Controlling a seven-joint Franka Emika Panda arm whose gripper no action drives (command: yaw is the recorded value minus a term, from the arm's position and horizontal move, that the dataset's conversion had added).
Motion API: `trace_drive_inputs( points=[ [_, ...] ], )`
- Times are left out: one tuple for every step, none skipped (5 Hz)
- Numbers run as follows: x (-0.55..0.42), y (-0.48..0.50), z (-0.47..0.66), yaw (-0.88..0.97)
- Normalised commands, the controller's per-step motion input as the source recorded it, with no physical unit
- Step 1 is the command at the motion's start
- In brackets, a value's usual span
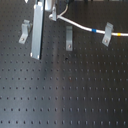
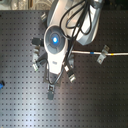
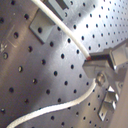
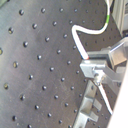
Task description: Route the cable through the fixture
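Right up against the wrist cam, the gripper (image 3: pixel 96 67) looks pinched on the cable (image 3: pixel 75 45), which I'd guess gives it control of the loose end for threading. From there the white cord runs across the black breadboard (image 1: pixel 65 95) to the right-hand clip (image 1: pixel 106 36) in the first exterior view, while the middle clip (image 1: pixel 69 38) and left clip (image 1: pixel 25 31) stand empty.

Black perforated breadboard table (image 1: pixel 75 95), small blue object (image 2: pixel 1 85) at the second exterior view's left edge
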Motion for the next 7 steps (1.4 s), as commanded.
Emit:
trace_drive_inputs(
  points=[
    [0.073, 0.501, -0.04, 0.07],
    [0.075, 0.429, -0.01, 0.03],
    [0.005, 0.021, 0.00, 0.00],
    [-0.066, 0.334, 0.25, 0.00],
    [-0.081, 0.355, 0.21, 0.00],
    [0.000, 0.018, 0.02, 0.00],
    [-0.059, 0.232, 0.52, 0.00]
  ],
)
